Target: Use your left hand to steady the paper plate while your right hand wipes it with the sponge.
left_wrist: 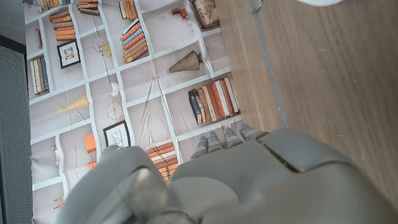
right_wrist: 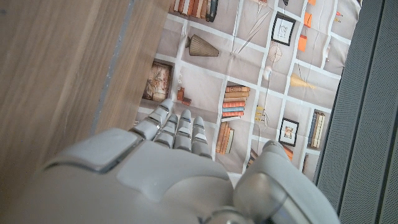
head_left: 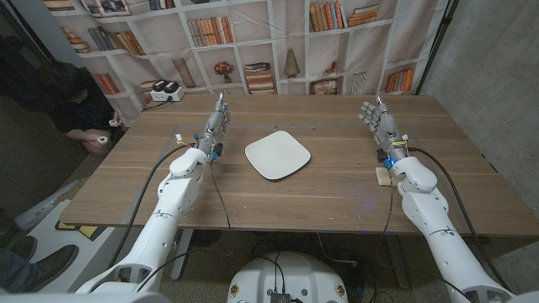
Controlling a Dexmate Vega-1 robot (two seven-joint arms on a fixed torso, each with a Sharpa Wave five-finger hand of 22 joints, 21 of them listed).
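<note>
Paper plate (head_left: 278, 155) lies on the wooden tabletop (head_left: 337, 198), white and rounded-square, with nothing on it. Left of the plate and well apart from it, the left hand (head_left: 214, 130) has its fingers apart and stretched toward the far edge, holding nothing. Farther off on the plate's right, the right hand (head_left: 380, 124) is likewise spread and empty. A small pale sponge (head_left: 384, 176) sits right of the plate, by the right wrist.
</note>
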